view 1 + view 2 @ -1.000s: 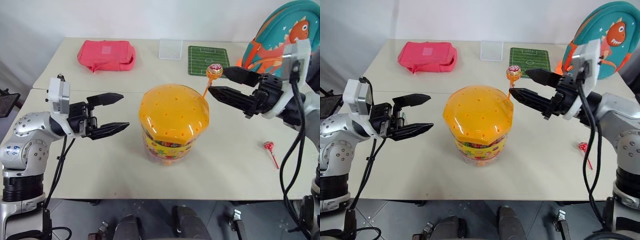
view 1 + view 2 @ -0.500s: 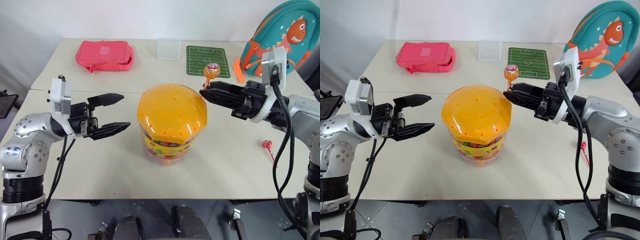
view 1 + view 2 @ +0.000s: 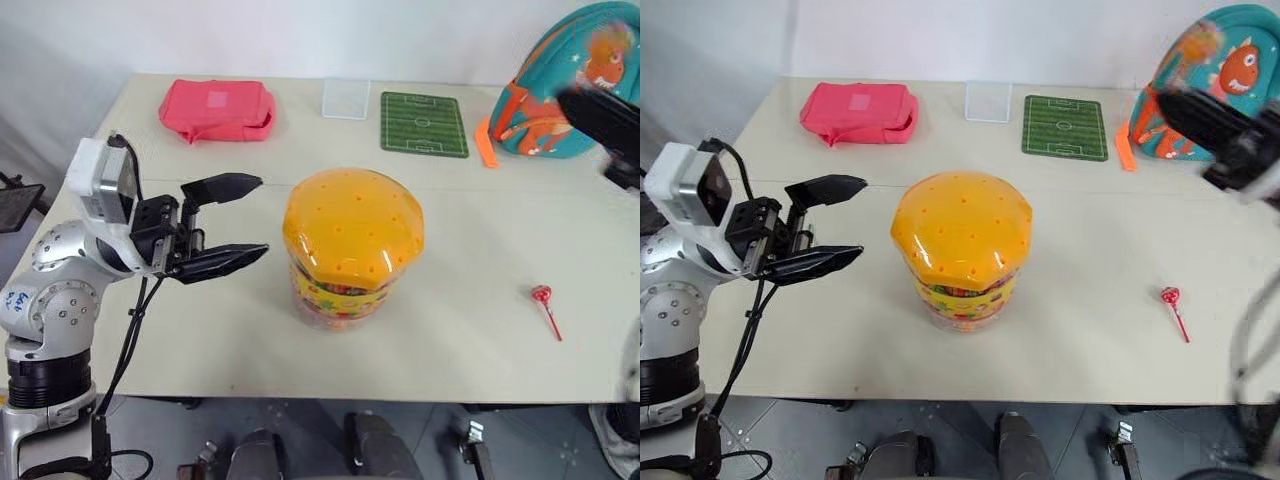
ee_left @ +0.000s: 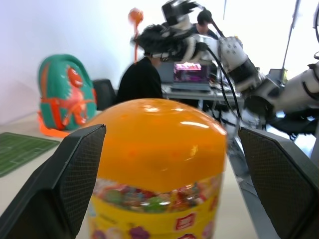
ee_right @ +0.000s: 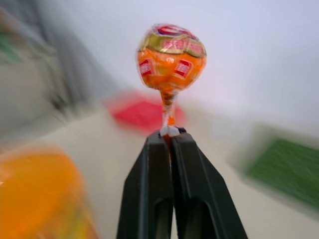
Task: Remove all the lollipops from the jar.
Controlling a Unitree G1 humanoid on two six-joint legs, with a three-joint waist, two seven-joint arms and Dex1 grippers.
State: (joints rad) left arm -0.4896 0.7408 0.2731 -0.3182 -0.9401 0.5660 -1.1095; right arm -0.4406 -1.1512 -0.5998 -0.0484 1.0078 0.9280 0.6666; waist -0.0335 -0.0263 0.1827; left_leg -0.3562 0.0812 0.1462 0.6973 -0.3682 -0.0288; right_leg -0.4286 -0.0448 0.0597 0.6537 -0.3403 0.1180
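Right gripper (image 5: pixel 170 133) clamps a lollipop stick, left gripper (image 3: pixel 235 222) gapes empty beside the jar (image 3: pixel 351 244).
Eye views: jar upright mid-table, lid on, sweets showing through; a red lollipop (image 3: pixel 545 307) lies flat to its right, head toward the far edge. Left wrist view: wide-spread fingers (image 4: pixel 65 182) frame the jar, touching nothing. Right wrist view: closed fingers pinch the orange-stick lollipop (image 5: pixel 171 55), stick in line with the fingers, head outward.

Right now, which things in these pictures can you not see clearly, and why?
- Right gripper: motion-blurred in both eye views.
- Orange-stick lollipop it holds: sharp in the right wrist view, a smear in the eye views.
- Jar contents: partly hidden behind the yellow label.
- Lollipop on the table: wrapper print too small.
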